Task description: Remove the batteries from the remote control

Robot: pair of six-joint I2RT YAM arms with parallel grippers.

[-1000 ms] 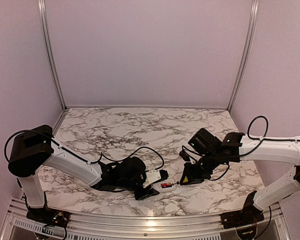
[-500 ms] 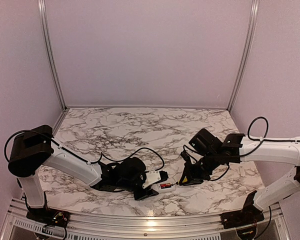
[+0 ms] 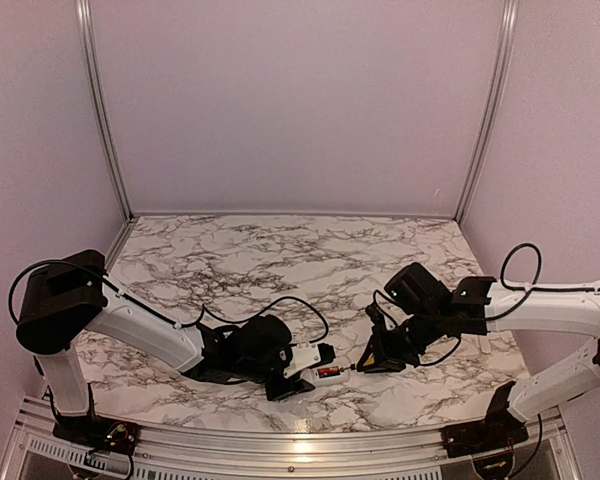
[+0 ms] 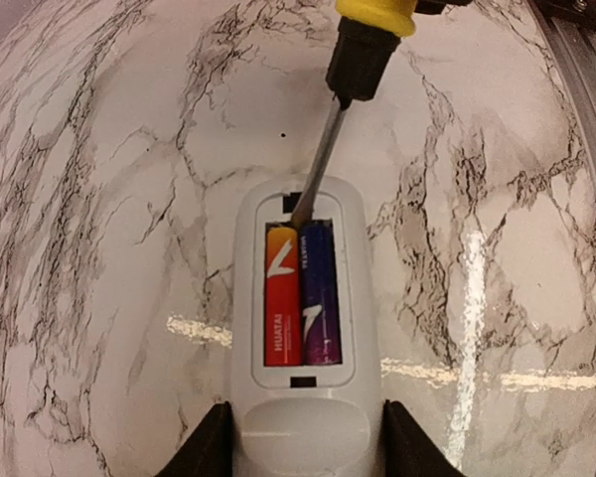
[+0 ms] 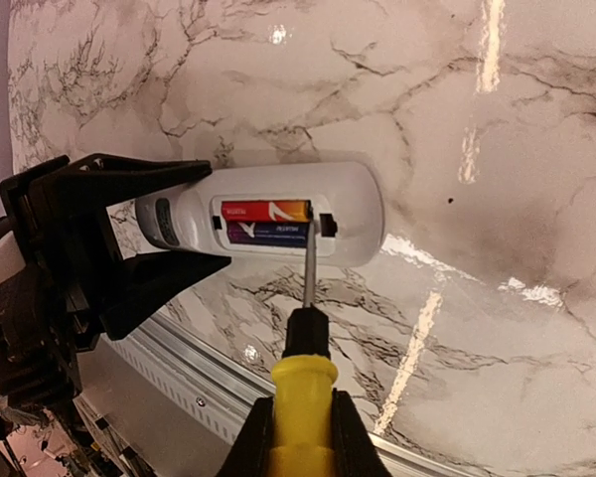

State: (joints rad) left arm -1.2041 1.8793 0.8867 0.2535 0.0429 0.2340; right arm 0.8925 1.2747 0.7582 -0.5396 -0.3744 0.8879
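Marble desk (image 3: 280, 250) looks slick, so anything that pops loose prob rolls. Left tool (image 4: 304, 445) is clamped on the remote control (image 4: 363, 298) by its sides, back up, recess open, close to the desk's near edge abt mid-width. Right tool (image 5: 300, 442) is closed on the screwdriver (image 5: 303, 383) handle, blade tip in the recess at the end of the batteries (image 4: 300, 293). Risks imo: pry too hard and a cell shoots off the near edge. Tip could slip and bend a contact. Remote could also twist bc only one end is held.
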